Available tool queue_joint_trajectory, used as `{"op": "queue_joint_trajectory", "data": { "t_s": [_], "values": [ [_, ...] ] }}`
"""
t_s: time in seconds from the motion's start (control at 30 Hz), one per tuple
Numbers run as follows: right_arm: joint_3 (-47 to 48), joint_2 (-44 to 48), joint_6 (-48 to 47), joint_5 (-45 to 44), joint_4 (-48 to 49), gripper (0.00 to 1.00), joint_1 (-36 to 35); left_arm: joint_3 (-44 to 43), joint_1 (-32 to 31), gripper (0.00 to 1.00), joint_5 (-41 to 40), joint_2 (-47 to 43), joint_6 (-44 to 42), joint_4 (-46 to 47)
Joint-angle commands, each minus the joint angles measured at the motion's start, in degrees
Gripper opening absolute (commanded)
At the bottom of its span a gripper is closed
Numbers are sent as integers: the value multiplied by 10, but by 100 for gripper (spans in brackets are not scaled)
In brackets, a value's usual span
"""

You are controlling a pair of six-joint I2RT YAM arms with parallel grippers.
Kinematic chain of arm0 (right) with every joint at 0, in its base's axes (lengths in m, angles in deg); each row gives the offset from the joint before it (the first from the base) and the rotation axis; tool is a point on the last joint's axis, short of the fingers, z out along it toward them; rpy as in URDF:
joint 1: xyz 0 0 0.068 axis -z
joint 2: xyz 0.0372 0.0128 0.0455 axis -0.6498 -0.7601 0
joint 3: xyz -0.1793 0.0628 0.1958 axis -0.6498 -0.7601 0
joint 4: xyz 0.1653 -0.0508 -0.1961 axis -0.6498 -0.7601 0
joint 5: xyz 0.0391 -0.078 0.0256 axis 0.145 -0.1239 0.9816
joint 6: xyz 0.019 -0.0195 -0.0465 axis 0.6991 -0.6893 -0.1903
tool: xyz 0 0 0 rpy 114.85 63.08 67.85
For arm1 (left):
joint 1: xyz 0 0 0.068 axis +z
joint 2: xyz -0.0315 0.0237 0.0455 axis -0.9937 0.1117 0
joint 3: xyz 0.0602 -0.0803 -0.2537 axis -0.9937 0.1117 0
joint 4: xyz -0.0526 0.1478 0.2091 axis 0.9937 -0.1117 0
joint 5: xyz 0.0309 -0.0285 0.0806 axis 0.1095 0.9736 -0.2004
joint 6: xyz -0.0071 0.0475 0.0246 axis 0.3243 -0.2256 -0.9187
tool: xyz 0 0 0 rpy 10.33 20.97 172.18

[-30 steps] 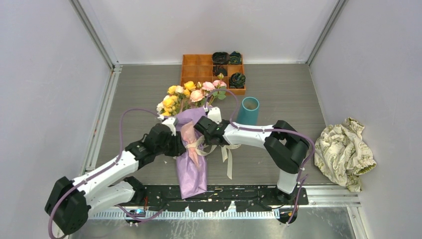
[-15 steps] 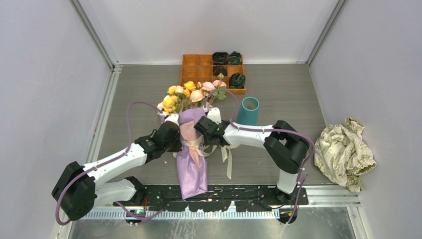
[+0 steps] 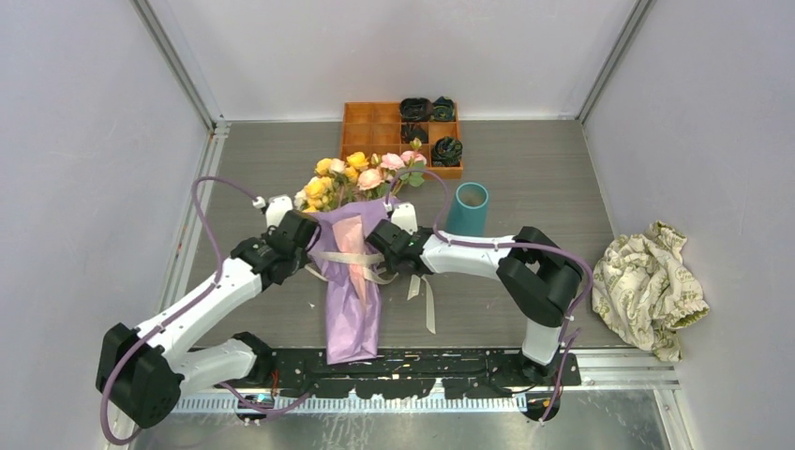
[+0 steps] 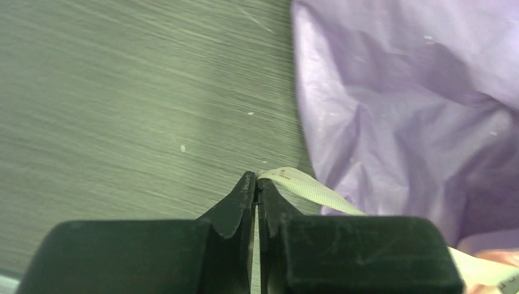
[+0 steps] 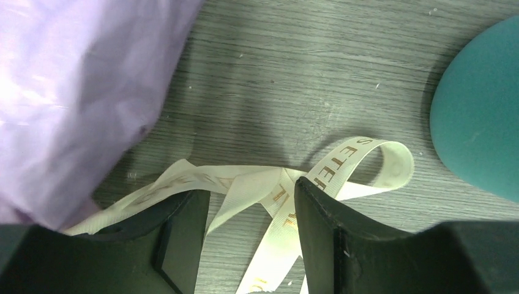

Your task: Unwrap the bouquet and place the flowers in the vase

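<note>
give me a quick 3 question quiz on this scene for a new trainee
1. True or false: the left gripper is shut on the ribbon.
2. Choose one. Relative to the vase, the flowers are: A) outside it, bundled in the purple paper; B) standing in it; C) lying across its mouth.
3. Short answer: what lies between the open fingers of the right gripper?

Key: 1 true; 2 A; 3 the ribbon, its loops lying loose there.
</note>
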Motion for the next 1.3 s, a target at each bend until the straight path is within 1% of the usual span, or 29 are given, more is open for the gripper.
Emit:
{"op": "queue_joint_trajectory", "data": {
  "t_s": [0.0, 0.23, 0.4, 0.53, 0.57, 0.7, 0.83, 0.97, 1.07, 1.17, 1.27],
  "values": [
    [-11, 16, 2, -34, -15, 58, 14, -20, 55, 5, -53, -48, 19, -54],
    [-22, 30, -3, -45, -25, 58, 32, -53, 157, 5, -36, -115, -11, -90],
    [-30, 36, -9, -51, -30, 58, 41, -71, 194, 5, -39, -130, -25, -109],
    [-37, 46, -16, -78, -47, 59, 49, -85, 219, 5, -48, -136, -27, -123],
    [-41, 50, -18, -83, -49, 61, 52, -87, 224, 5, -45, -139, -23, -125],
    [-56, 71, -23, -85, -53, 61, 66, -107, 232, 4, -50, -154, 8, -146],
    [-61, 83, -24, -86, -58, 62, 70, -139, 234, 4, -85, -189, 35, -165],
    [-65, 93, -23, -85, -63, 62, 70, -206, 236, 6, -135, -226, 37, -188],
    [-69, 99, -22, -83, -63, 62, 70, -258, 236, 7, -151, -243, 32, -202],
    [-71, 107, -20, -77, -62, 62, 70, -279, 236, 8, -125, -250, 20, -202],
    [-74, 119, -20, -61, -55, 62, 70, -259, 236, 13, -89, -255, 18, -200]
  ]
}}
